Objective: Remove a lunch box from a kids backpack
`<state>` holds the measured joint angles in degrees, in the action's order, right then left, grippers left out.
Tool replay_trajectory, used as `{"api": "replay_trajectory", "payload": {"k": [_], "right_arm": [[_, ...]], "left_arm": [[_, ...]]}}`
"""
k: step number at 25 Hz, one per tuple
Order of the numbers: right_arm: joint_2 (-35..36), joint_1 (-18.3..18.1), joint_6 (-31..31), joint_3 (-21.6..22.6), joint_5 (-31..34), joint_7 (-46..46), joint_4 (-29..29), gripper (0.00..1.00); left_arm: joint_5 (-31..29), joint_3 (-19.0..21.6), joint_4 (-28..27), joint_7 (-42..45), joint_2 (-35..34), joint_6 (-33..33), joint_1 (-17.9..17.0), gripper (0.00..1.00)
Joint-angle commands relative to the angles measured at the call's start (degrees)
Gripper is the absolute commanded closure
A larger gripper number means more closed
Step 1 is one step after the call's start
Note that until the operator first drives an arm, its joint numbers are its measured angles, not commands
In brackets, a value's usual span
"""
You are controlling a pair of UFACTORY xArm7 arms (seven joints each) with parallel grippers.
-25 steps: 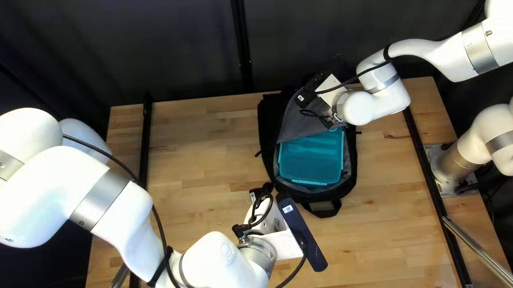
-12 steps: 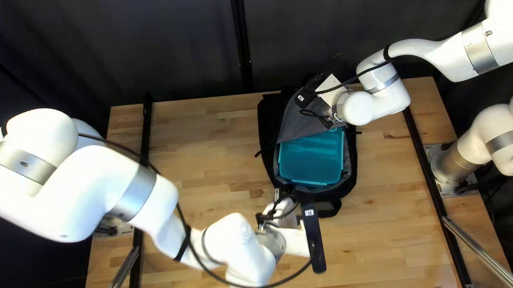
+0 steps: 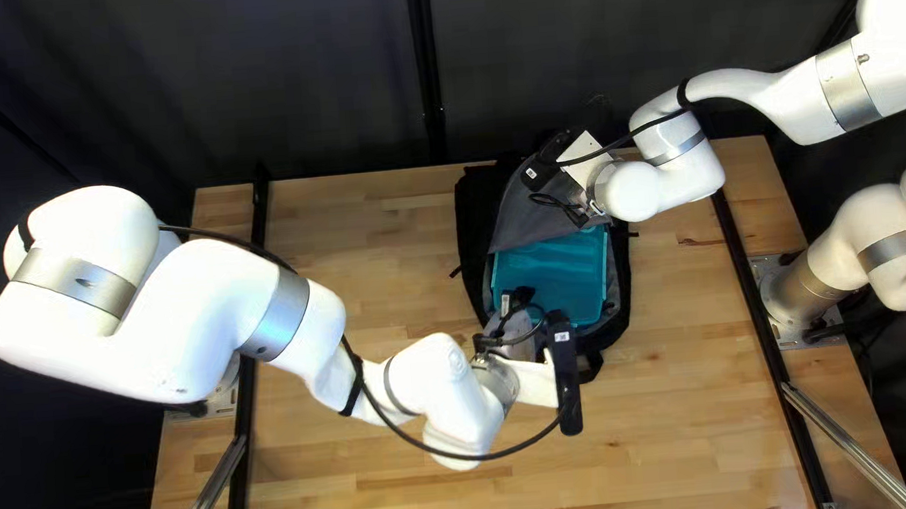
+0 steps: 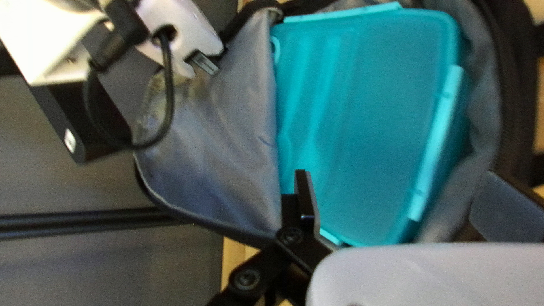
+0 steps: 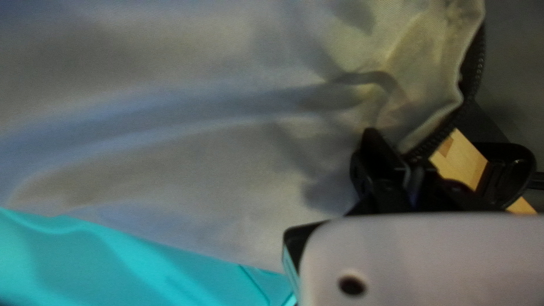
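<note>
While your right hand [image 5: 401, 157] clamps the grey fabric flap [image 4: 209, 158] of the black backpack [image 3: 471, 221], your left hand [image 4: 399, 180], spread wide, swings over the teal plastic lunch box [image 4: 362, 124], likely readying a grasp.

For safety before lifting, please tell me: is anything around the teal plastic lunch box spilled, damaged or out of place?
Nothing stands out. The lunch box lies inside the black fabric backpack with gray lining, and the backpack's flap is folded back, its edge held in my right gripper.
</note>
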<state>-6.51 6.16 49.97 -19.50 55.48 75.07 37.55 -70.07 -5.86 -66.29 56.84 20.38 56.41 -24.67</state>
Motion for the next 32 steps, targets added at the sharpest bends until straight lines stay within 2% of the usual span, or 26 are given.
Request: {"api": "replay_trajectory", "payload": {"k": [1, 18, 32], "right_arm": [[0.0, 0.0, 0.0, 0.0, 0.0, 0.0, 0.0, 1.0], [0.0, 0.0, 0.0, 0.0, 0.0, 0.0, 0.0, 1.0], [0.0, 0.0, 0.0, 0.0, 0.0, 0.0, 0.0, 1.0]], "left_arm": [[-0.2, -0.5, -1.0, -1.2, 1.3, -1.1, 1.1, 0.0], [-0.3, -0.1, -0.7, 2.7, 3.1, -3.6, 1.0, 0.0], [1.3, 0.2, -2.2, 1.9, 6.3, -5.4, 2.1, 0.0]]}}
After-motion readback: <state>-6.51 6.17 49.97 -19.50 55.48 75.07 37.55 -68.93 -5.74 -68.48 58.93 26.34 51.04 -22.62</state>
